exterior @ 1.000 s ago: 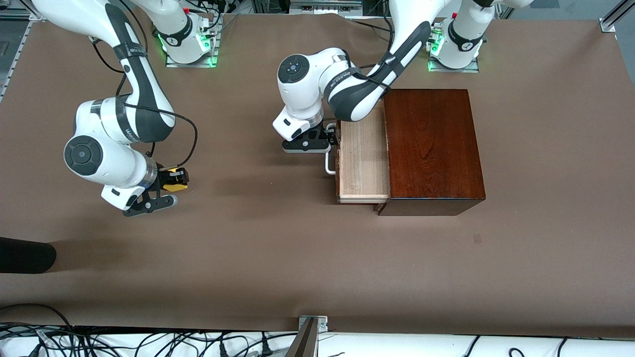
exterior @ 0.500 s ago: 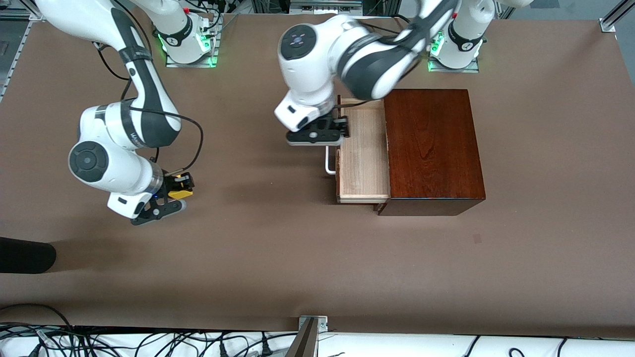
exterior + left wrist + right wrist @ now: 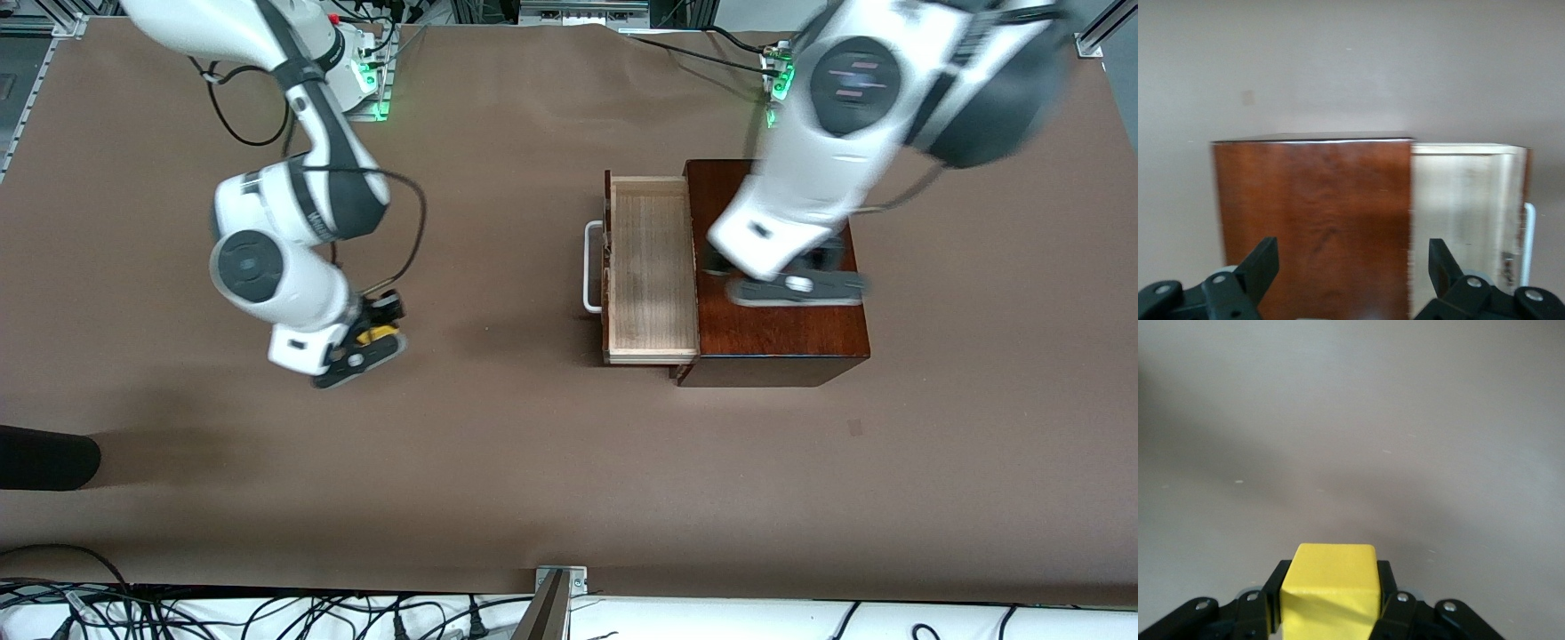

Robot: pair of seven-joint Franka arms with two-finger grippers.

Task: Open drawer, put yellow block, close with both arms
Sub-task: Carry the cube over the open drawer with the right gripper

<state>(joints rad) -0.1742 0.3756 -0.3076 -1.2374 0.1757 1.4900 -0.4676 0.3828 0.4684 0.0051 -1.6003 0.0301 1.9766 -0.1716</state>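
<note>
The right arm reaches from its base down toward 5 o'clock in the front view, its end effector (image 3: 372, 342) raised over the counter with fingers clamped on a yellow block. The left arm sweeps toward 7 o'clock, its end effector (image 3: 796, 276) aloft, fingers (image 3: 1265, 263) spread wide.

A brown table (image 3: 498, 462) with cables (image 3: 267, 613) along its near edge.
</note>
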